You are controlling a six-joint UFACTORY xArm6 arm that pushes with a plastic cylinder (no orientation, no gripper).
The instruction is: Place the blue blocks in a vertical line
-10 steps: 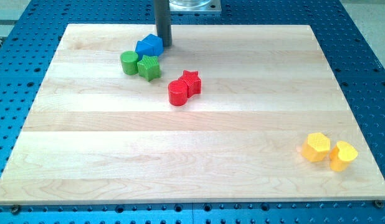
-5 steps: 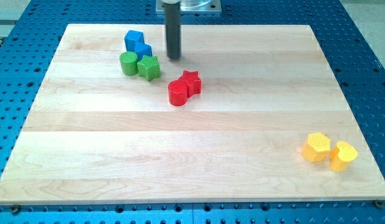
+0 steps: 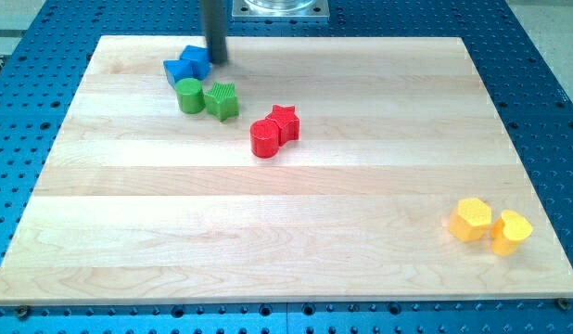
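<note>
The arm's dark rod comes straight down from the view's top edge, beside a metal mounting plate (image 3: 279, 7), and stands upright. My tip (image 3: 216, 61) rests on the wooden board (image 3: 286, 260) at the upper left, touching or very nearly touching the right side of the blue cube (image 3: 196, 61). The rod has no jaws to spread or press; it pinches nothing and only meets the block sideways.

The blue blocks sit as a close pair near the board's top-left corner. The cube lies to the right, and a second blue block (image 3: 175, 70) lies just left of and slightly below it; the two seem to touch, though their shared colour makes the seam hard to read, and the second one's shape is unclear.

Just below them are a green cylinder (image 3: 189, 95) with a smooth round top and, against its right side, a green star-like block (image 3: 222, 100) with ridged sides. Toward the centre, a red cylinder (image 3: 265, 138) touches a red star (image 3: 284, 122) at its upper right. Far off at the lower right, a yellow hexagonal block (image 3: 472, 220) sits beside a yellow heart-like block (image 3: 511, 231).

The board is pale planked wood with visible grain, lying on a blue perforated table (image 3: 546, 74).
</note>
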